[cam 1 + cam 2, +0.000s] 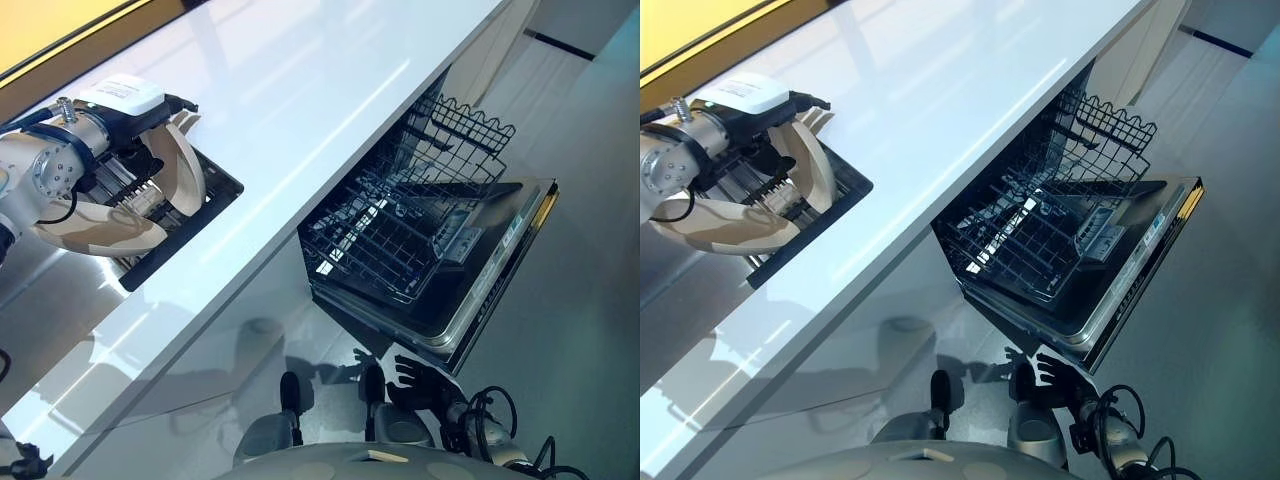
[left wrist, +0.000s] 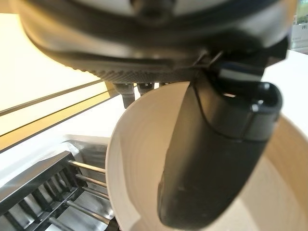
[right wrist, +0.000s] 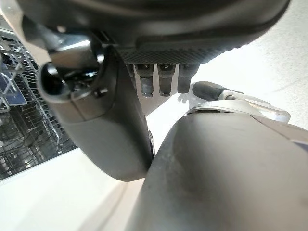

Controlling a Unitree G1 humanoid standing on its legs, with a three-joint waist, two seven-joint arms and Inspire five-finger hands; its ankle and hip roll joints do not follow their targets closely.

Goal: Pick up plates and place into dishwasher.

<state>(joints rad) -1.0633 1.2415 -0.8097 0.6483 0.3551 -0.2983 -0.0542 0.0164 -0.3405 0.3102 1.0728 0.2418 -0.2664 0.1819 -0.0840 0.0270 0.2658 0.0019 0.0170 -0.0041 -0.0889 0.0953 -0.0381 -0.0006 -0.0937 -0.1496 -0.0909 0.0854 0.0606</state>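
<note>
In the eye views the left hand reaches over the worktop to the drying rack, where beige plates stand on edge, so the pick-up step looks in hand; next the plate must be gripped, lifted clear and carried to the open dishwasher, whose rack is pulled out and looks bare. The left wrist view shows the thumb laid across the plate's face with the fingers behind its rim, not yet gripping it. In the right wrist view the right hand hangs low beside the dishwasher, fingers relaxed and holding nothing.
</note>
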